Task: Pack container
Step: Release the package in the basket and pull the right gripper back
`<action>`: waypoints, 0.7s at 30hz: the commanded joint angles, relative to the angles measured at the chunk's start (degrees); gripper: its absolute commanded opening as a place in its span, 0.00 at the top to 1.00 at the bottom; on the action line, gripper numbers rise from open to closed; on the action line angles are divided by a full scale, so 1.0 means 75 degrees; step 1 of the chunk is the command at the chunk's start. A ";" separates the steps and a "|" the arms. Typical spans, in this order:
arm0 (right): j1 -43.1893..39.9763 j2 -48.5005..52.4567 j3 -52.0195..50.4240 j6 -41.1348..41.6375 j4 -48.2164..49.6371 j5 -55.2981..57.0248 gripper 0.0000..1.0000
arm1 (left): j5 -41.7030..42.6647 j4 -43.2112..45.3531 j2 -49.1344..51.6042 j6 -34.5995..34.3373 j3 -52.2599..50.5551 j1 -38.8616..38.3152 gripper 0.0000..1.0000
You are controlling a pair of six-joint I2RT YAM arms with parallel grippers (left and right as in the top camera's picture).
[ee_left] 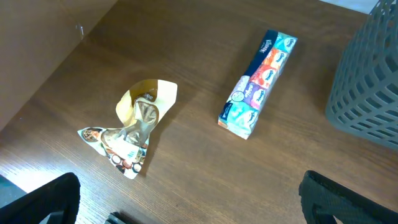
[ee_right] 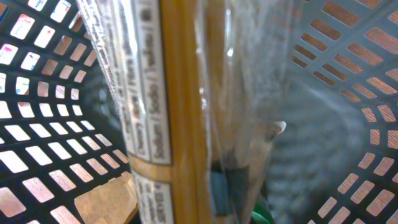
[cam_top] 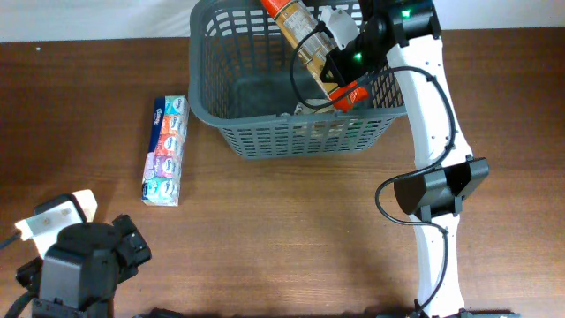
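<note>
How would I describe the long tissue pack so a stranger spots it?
Find the big dark grey basket at the far side. Just to its left, not touching it, a long narrow pack lies flat on the table. Its row of colourful squares sets it apart from the crumpled yellowish pouch nearer the front.

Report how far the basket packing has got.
Done: a brown packet already lies in the container. In hand: the right gripper is shut on a long clear-wrapped pack, slanting into the container. Left: the tissue pack and the crumpled bag sit on the table; the left gripper is open, empty.
</note>
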 commanded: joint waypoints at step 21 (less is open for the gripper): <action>0.0152 -0.0629 0.0839 0.1378 0.0020 -0.0073 0.01 | 0.0026 -0.0003 0.0017 -0.0076 -0.0029 0.0035 0.00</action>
